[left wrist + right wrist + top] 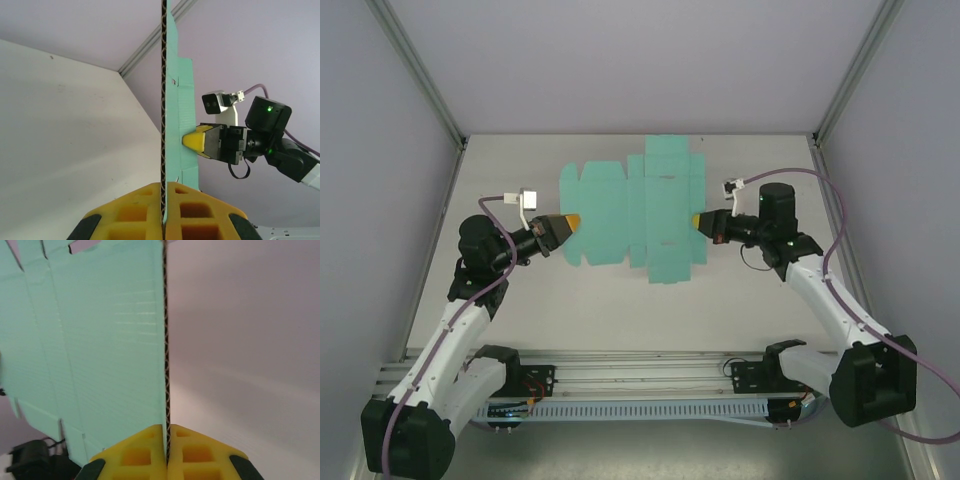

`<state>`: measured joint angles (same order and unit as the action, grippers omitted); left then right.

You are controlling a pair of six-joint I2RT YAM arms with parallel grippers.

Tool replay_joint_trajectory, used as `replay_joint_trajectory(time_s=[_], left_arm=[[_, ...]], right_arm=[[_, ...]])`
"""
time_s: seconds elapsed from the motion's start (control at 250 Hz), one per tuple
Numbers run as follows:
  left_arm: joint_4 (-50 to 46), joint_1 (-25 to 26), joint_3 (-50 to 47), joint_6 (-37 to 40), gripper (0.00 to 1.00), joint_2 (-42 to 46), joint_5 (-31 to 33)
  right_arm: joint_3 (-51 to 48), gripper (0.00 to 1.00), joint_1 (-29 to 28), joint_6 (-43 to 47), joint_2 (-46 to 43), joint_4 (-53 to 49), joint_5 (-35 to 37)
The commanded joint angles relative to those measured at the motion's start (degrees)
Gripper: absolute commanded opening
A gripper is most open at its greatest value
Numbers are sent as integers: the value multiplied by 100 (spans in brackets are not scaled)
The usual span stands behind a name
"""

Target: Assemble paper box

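Observation:
The paper box is a flat teal die-cut sheet with flaps point(640, 210), held between the two arms over the middle of the white table. My left gripper point(572, 222) is shut on its left edge. In the left wrist view the sheet point(182, 100) stands edge-on, its corrugated edge pinched between my yellow fingers point(163, 200). My right gripper point(700, 221) is shut on the sheet's right edge. The right wrist view has the teal face point(100, 340) spreading left from the yellow pads of the right gripper point(165, 440). The right gripper's yellow tip point(192, 140) also shows against the sheet from the left wrist.
Grey enclosure walls point(380, 200) close off the table point(750, 320) at left, right and back. An aluminium rail point(620, 365) with both arm bases runs along the near edge. Purple cables point(840, 220) loop beside each arm.

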<state>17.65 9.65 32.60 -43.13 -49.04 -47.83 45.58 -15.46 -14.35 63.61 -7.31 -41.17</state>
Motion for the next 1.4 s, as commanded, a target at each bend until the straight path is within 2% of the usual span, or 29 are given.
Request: replay_joint_trajectory(time_s=[0.0, 0.176, 0.228, 0.328, 0.396, 0.472, 0.568, 0.684, 0.767, 0.811, 0.887, 1.031, 1.115, 1.227, 1.395], left_arm=[[57, -42, 110, 88, 0, -71, 395], [160, -41, -92, -158, 0, -587, 462], [168, -42, -203, -150, 17, -745, 499], [-254, -40, -386, 11, 23, -962, 882], [-799, -42, -454, 161, 43, -1011, 1321], [-1321, -38, -578, 202, 66, -966, 1837], [-1569, -40, -736, 302, 98, -745, 2015], [-1938, -42, -666, 397, 98, -405, 2210], [-2117, -42, -446, 474, 99, -346, 2159], [-2128, -47, -281, 494, 99, -431, 1953], [-1992, -42, 40, 554, 99, -730, 1208], [-1415, -42, 511, 274, 98, -1286, 360], [-1308, -42, 856, 270, 98, -1578, 222], [-1402, -39, 1393, 325, 98, -2080, 183], [-1080, -40, 1934, 333, 98, -3053, -262]], right_arm=[[204, 0, -333, 821, -43, -1038, 1393], [560, 0, -1229, 1653, 160, -893, 4136], [696, 0, -1471, 2100, 307, -802, 4745], [992, 0, -1860, 3049, 649, -631, 5601], [1155, 0, -1983, 3550, 883, -570, 5751], [1226, 0, -1991, 3961, 1115, -517, 5549], [1319, 0, -2001, 4524, 1453, -494, 5347], [1500, 0, -2095, 5117, 1854, -260, 5537], [1368, 0, -2258, 6088, 2023, 313, 5699], [1178, 0, -2359, 6893, 2111, 766, 5712], [883, 0, -2565, 8174, 2381, 1678, 6027], [692, 0, -2784, 9563, 3195, 3518, 6738], [504, 0, -2795, 9913, 3642, 4984, 6781], [401, 0, -2839, 10274, 4143, 6140, 6690], [403, 0, -2931, 10187, 4357, 6134, 6591]])
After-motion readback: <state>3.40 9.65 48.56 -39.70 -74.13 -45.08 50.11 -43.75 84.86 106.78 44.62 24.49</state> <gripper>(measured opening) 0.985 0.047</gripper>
